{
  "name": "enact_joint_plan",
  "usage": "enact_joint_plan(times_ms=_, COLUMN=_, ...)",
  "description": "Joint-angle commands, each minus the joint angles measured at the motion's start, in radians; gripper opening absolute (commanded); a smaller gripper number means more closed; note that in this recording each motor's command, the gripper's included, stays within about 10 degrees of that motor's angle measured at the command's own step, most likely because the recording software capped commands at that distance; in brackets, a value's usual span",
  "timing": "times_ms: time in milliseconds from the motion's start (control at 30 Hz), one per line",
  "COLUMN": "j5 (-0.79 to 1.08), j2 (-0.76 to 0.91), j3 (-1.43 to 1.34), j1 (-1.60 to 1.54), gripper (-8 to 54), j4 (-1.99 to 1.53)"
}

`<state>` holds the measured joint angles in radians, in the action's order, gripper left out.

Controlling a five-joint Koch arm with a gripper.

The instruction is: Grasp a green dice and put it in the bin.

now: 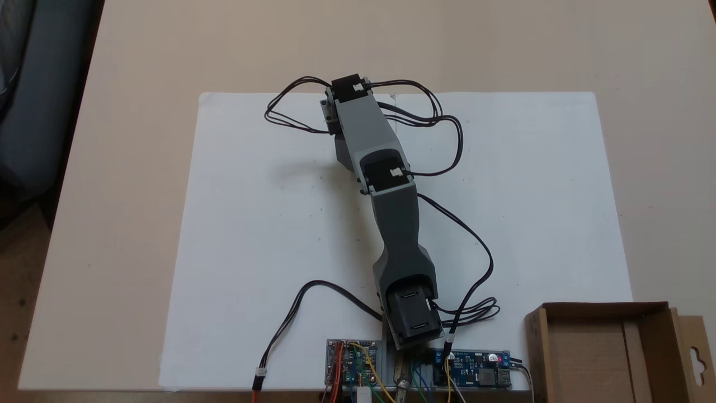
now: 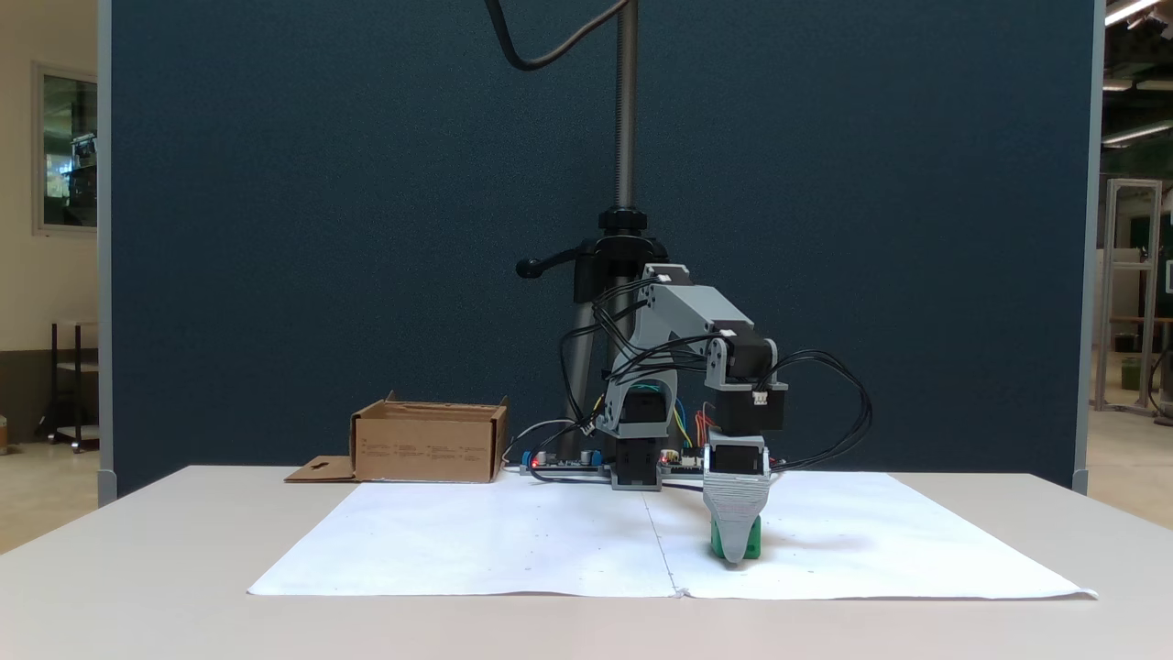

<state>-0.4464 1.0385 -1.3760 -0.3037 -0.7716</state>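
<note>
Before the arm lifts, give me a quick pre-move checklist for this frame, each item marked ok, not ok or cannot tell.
1. Claw down at the green dice, on the white paper: ok.
2. Claw shut on the dice: cannot tell; one jaw hides the other.
3. Dice resting on the paper or lifted: cannot tell.
4. Bin open, nothing seen inside: ok.
5. Paper between claw and bin bare: ok.
6. Cables hanging loose beside the arm, free of the dice: ok.
</note>
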Motion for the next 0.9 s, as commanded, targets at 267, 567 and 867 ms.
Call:
enact_joint_plan(times_ms=267, j5=-0.061, j2=0.015, j3=0.003, j1=-0.012, gripper=41.4, j4=0.018)
enact_joint_plan(times_ms=567, j5=-0.041, j2=0.015, j3=0.005, j1=-0.006, gripper=41.2, j4=0.026)
enact_joint_plan(times_ms=867, j5=0.106, j2=0.015, j3=0.003, j1=-0.003, gripper=41.1, j4=0.037)
